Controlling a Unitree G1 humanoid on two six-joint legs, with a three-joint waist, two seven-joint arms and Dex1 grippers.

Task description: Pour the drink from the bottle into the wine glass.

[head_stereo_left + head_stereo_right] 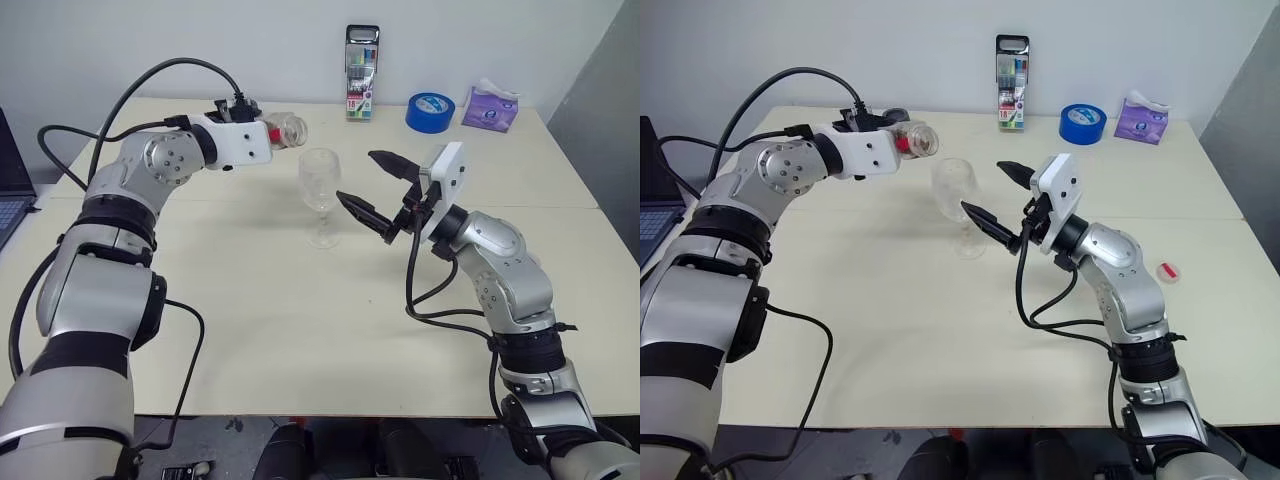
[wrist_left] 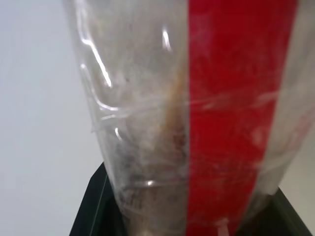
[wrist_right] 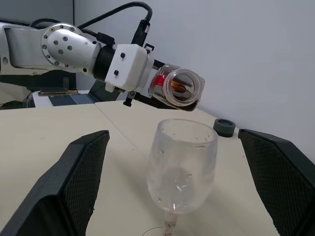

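1. Left wrist view gives me just the bottle (image 2: 197, 123) close up, its red label strip across the lens, clamped in my left gripper (image 1: 262, 130).
2. I see it tipped level, mouth above the wine glass (image 1: 320, 195) standing on the table (image 1: 300, 320).
3. Drink (image 3: 180, 88): a dark trace inside the bottle, hard to judge.
4. Right gripper (image 1: 375, 190) gapes wide beside the glass, touching nothing.
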